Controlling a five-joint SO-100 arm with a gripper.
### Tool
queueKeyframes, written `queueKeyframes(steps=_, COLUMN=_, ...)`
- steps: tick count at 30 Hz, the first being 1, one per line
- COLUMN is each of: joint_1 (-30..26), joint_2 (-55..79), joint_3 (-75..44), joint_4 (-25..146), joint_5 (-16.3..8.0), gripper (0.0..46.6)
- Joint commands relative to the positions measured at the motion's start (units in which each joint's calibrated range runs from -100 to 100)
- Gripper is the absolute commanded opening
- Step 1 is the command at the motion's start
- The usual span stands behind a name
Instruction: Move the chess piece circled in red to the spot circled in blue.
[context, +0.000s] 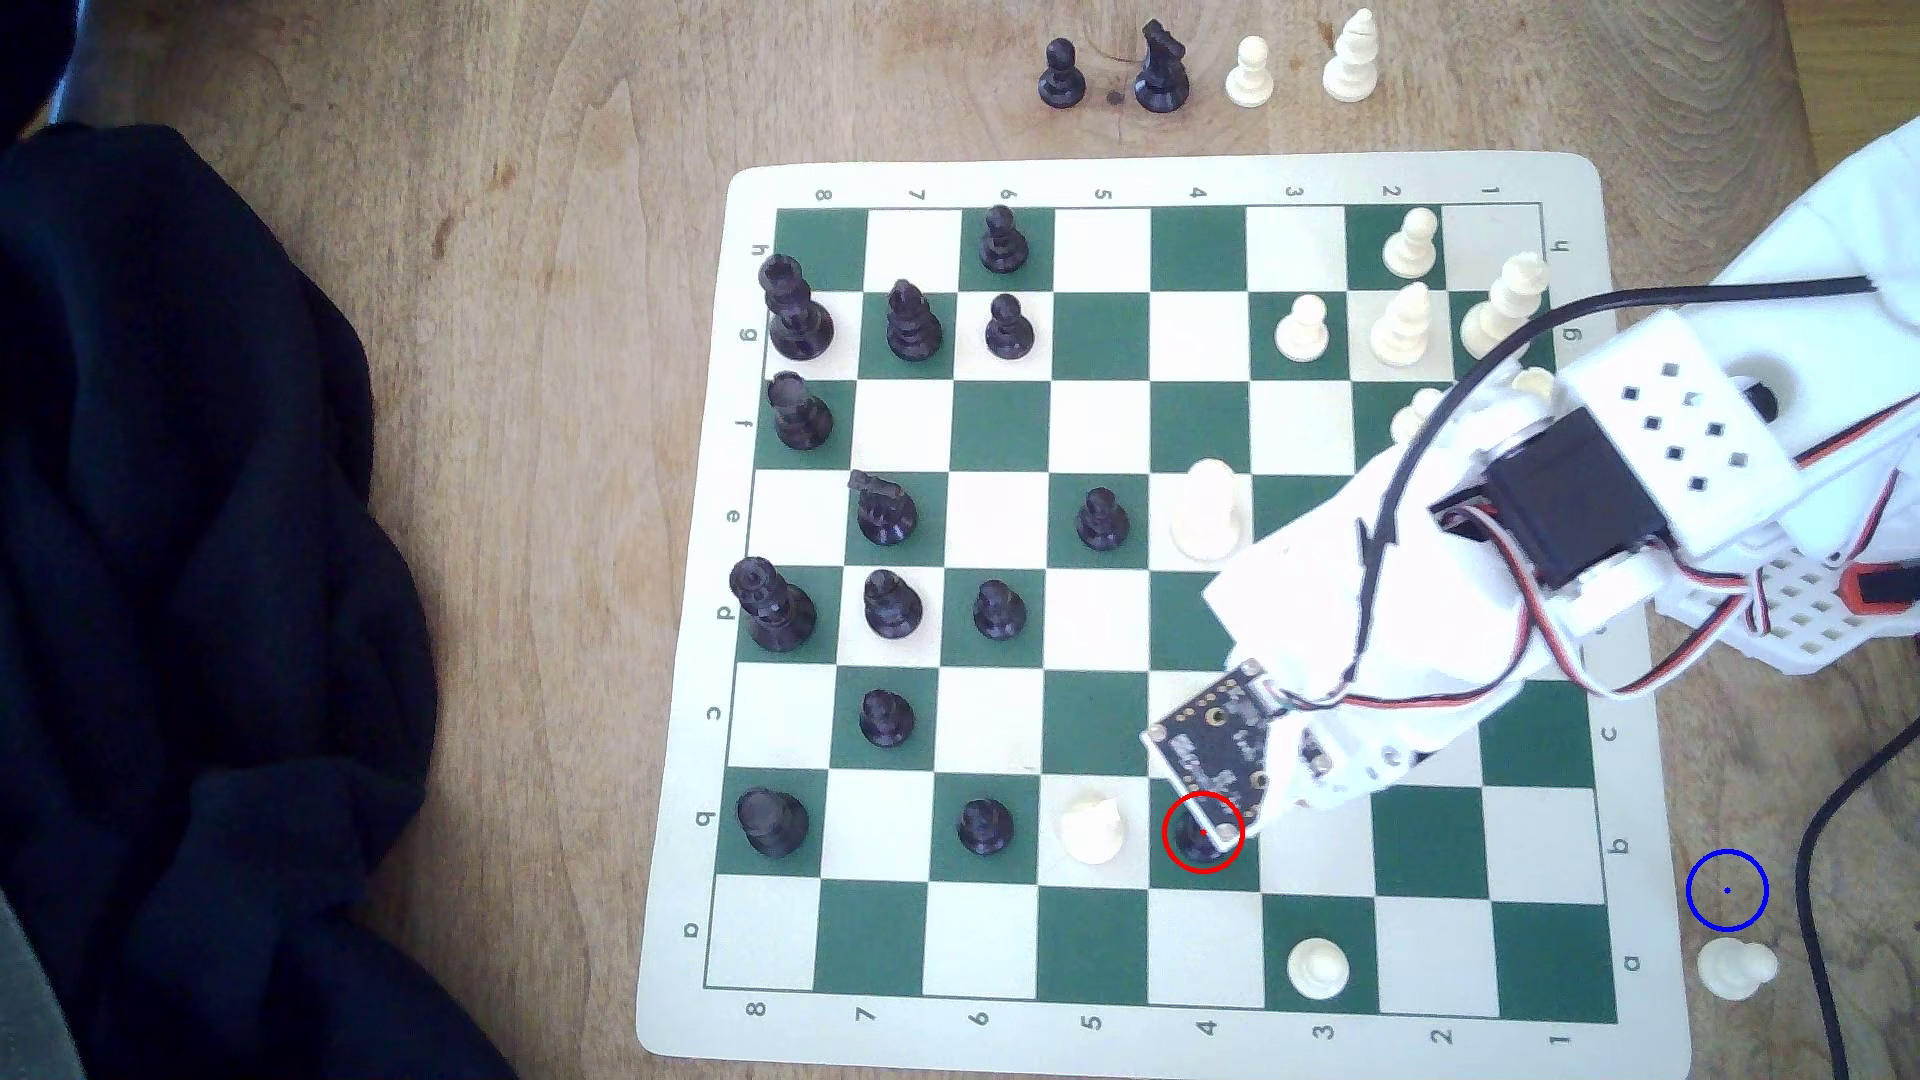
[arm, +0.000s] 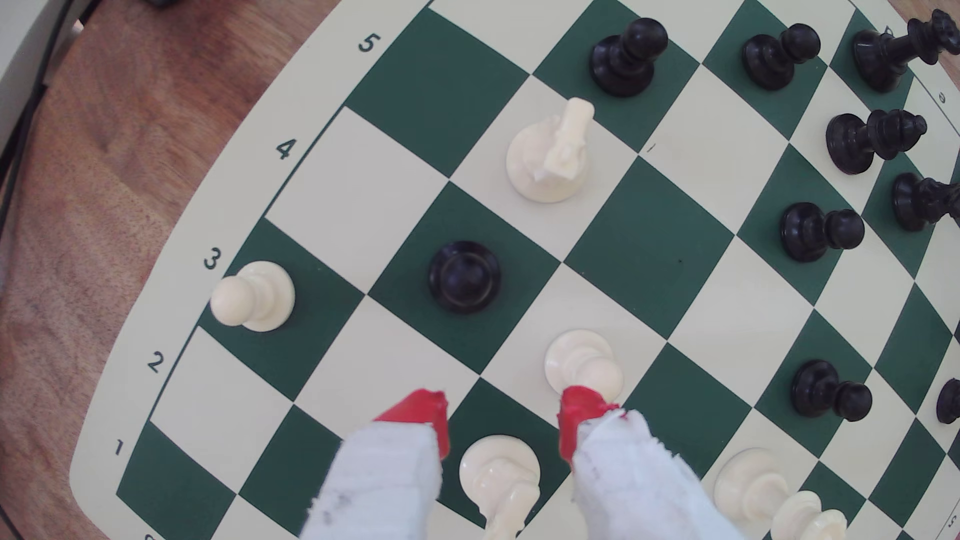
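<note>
A: We are starting at the gripper (arm: 501, 415). Its red-tipped fingers (arm: 421, 410) are standing apart with nothing between them, so we are reading it as spread and empty. It is hovering over the board, and cream pieces are sitting close under the tips: a pawn is partly covered by a fingertip, a knight is standing below the gap.

B: Then the first hazard is nearest. If we are descending from here, a finger may clip a cream pawn and topple it.

A: Agreed. Just beyond, the black pawn (arm: 464, 277) is standing upright, centred on its green square, apart from both fingers. In the exterior view it is sitting inside the red ring (context: 1202, 832), partly covered by the wrist board.

B: Its round head is glossy; an off-centre closure could be squeezing it out sideways.

A: Next along, the white knight (context: 1091, 829) is occupying the adjoining square; a wide approach may be brushing it.

B: Farthest, the blue-ringed spot (context: 1727, 890) is lying on bare wood off the board, with a cream pawn (context: 1737, 968) just beside it. We are judging a careless release likely to knock that one.
</note>
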Motion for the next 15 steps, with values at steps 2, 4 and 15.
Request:
queueKeyframes(steps=2, joint_1=-0.5, joint_2=3.6, joint_3=-5.3, joint_4=-3.4, joint_5=-0.6, gripper=12.2)
queueKeyframes(steps=4, joint_1=-0.9, joint_2=5.0, joint_3=-5.3, joint_4=-4.5, joint_5=-0.9, gripper=12.2)
queueKeyframes(steps=15, joint_1=-1.8, joint_2=13.6, joint_3=-8.8, joint_4=-8.4, joint_5=-1.5, gripper=11.9)
